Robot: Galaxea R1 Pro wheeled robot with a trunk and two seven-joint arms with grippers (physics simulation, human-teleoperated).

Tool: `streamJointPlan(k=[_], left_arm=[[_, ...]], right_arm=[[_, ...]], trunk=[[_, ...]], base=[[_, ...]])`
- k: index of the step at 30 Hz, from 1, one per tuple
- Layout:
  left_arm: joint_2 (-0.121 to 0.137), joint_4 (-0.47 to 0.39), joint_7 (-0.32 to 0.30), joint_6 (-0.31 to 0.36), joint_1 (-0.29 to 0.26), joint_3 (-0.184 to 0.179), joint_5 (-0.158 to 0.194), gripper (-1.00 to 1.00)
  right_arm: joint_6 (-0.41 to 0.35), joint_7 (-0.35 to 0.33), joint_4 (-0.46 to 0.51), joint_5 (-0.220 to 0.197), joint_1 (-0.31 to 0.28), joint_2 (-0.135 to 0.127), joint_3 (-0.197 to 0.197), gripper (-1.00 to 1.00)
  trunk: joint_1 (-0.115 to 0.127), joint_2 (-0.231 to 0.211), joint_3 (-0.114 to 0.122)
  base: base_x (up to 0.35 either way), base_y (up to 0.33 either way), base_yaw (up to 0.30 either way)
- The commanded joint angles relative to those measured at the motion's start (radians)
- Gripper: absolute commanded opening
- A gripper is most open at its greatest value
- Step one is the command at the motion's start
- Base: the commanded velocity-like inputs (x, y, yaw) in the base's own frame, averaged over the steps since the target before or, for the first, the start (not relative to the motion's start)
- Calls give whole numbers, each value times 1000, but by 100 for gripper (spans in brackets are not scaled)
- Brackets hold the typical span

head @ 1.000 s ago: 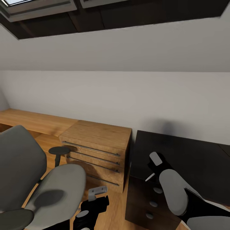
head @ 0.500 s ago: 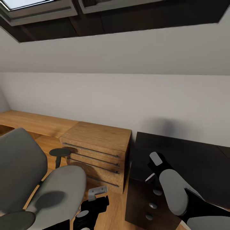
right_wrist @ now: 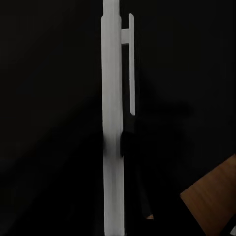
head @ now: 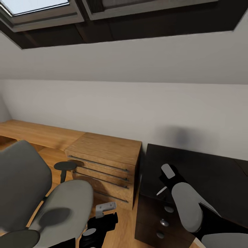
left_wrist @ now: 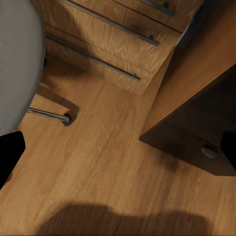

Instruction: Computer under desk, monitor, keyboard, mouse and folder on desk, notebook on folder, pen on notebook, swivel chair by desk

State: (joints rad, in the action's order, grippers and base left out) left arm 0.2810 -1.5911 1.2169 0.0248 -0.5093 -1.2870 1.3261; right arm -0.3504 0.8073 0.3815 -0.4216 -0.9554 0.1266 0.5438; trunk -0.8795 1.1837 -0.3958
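**Q:** What have you got in hand, and where is it?

**Me:** My right gripper sits at the lower right of the head frame, over the near corner of the black desk. The pen runs as a pale upright stick down the middle of the right wrist frame, clip toward the top, and in the head frame its tip pokes out just below the gripper. I judge the jaws clamped on it, though the fingers themselves are too dark to make out. My left gripper is low at the bottom centre of the head frame, above bare wood floor; I cannot tell whether it is open or closed.

**Q:** Where does the pen have to go?

**Me:** On the notebook, on the folder, on the desk. The desk surface I can see from here is bare black, so that stack is likely further right.

**Q:** How do you do this step well?

**Me:** Keep the grip steady and the pen level while the base turns right along the desk. The swivel chair fills the lower left and the light wooden drawer chest stands just beside the desk's end, so I'd swing away from both. I'd lower the pen flat before letting go; a slim round stick rolls easily.
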Motion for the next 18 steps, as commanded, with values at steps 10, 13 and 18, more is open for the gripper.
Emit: streamJointPlan(k=[10, 13, 18], left_arm=[[-9, 0, 3, 4, -1, -2, 4, 100], [-10, 0, 3, 4, -1, -2, 4, 100], [-12, 0, 3, 4, -1, -3, 5, 100]], right_arm=[[-4, 1, 27, -1, 0, -2, -41, -100], [-4, 3, 37, 0, 0, -2, -51, -100], [-4, 4, 42, 0, 0, -2, -57, -100]], trunk=[[38, -69, 30], [50, -90, 40], [69, -125, 55]], base=[[-48, -43, 0], [-40, -45, 0], [-28, -22, 0]])
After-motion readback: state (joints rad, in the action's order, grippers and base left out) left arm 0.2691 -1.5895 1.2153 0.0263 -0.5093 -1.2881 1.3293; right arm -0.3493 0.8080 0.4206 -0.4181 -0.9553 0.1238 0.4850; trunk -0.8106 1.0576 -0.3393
